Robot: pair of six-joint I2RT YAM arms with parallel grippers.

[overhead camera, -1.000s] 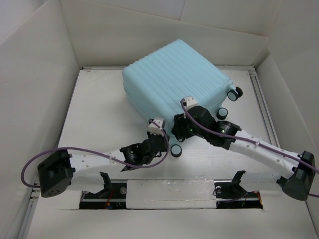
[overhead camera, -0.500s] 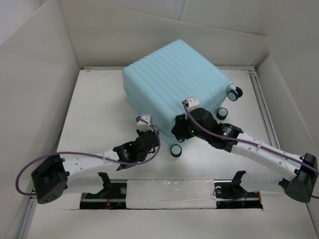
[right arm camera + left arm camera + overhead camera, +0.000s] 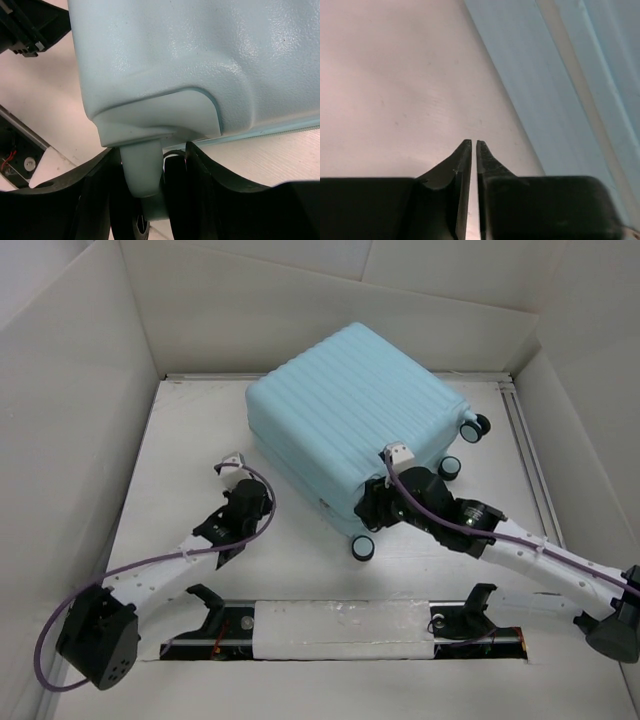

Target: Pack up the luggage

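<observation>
The luggage (image 3: 355, 405) is a pale aqua ribbed hard-shell suitcase. It lies closed and flat at the back middle of the table, with black-and-white caster wheels (image 3: 363, 548) on its near right side. My right gripper (image 3: 370, 512) is at its near corner. In the right wrist view the gripper (image 3: 150, 160) is shut on the aqua caster stem (image 3: 142, 172) under the shell corner (image 3: 200, 60). My left gripper (image 3: 238, 478) is shut and empty over bare table, left of the luggage. In the left wrist view its tips (image 3: 473, 143) nearly touch, with the shell (image 3: 560, 100) to the right.
White walls (image 3: 90, 390) enclose the table on the left, back and right. Two more casters (image 3: 449, 467) stick out on the luggage's right side. A metal rail (image 3: 525, 440) runs along the right edge. The arm bases and a slot (image 3: 340, 625) lie along the near edge.
My left gripper has drawn back from the luggage's near corner to the left and now hangs over bare table. My right gripper has shifted slightly right and nearer, staying at the corner caster.
</observation>
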